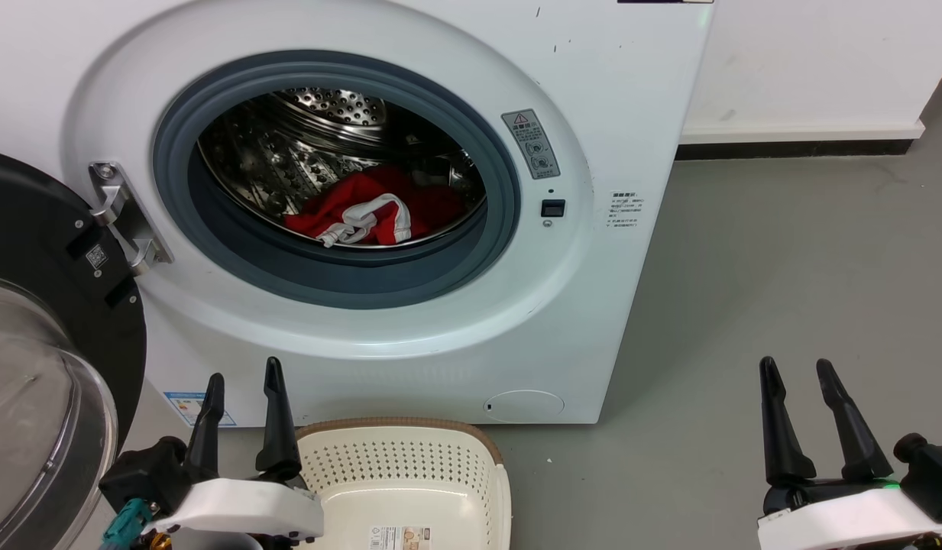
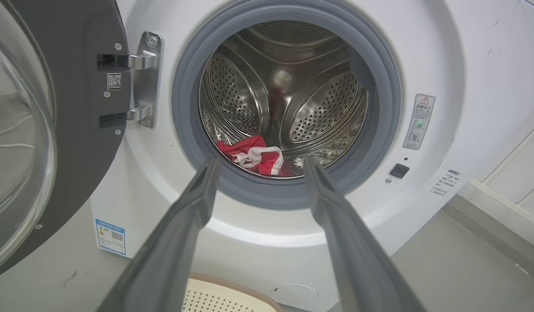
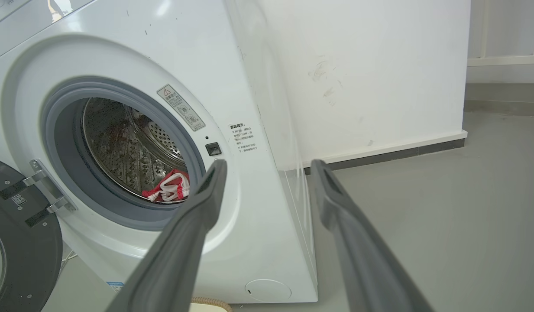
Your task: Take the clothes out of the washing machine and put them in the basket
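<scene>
Got the clothes (image 1: 367,212) bunched low inside the washing machine (image 1: 593,305), dead ahead and up from the left gripper (image 1: 244,372), spread, empty; way off-line for the right gripper (image 1: 795,365), spread too.

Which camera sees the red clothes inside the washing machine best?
The head view: it looks into the drum and shows the red clothes largest, white trim included. The left wrist view shows a smaller heap low in the drum; the right wrist view catches a small side-on bit.
</scene>
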You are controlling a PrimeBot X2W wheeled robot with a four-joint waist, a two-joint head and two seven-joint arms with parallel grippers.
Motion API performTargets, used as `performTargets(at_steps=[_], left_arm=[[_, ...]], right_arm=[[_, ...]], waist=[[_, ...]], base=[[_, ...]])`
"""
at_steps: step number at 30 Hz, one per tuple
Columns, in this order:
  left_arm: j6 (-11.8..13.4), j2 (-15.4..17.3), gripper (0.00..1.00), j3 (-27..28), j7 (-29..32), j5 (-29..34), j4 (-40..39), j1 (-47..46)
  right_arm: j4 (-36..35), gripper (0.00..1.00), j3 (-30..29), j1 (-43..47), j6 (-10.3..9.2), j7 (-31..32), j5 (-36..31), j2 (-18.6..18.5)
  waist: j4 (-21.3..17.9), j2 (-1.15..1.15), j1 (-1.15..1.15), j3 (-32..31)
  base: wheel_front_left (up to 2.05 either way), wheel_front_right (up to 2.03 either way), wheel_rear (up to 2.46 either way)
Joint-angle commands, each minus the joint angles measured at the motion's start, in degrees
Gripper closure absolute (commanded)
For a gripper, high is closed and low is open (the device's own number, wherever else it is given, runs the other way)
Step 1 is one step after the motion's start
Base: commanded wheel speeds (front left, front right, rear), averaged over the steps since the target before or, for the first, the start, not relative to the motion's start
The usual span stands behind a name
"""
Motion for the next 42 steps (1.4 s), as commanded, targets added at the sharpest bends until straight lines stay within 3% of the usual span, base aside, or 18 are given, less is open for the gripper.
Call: performTargets(at_steps=[1, 42], left_arm=[[-0.10, -0.04, 0.00, 0.12, -0.61, 1.83, -0.96, 0.05], [-0.80, -1.62, 0.00, 1.00, -5.38, 20.56, -0.25, 3.27]], right_arm=[[-1.12, 0.00, 0.05, 0.30, -0.02, -0.61, -1.74, -0.25], [-4.38, 0.00, 0.92, 3.86, -0.02, -5.46, -17.61, -0.23]], waist=[[0.02, 0.00, 0.00, 0.05], [-0.06, 0.00, 0.00, 0.48]], base=[[0.00, 0.00, 0.00], [0.00, 0.00, 0.00]])
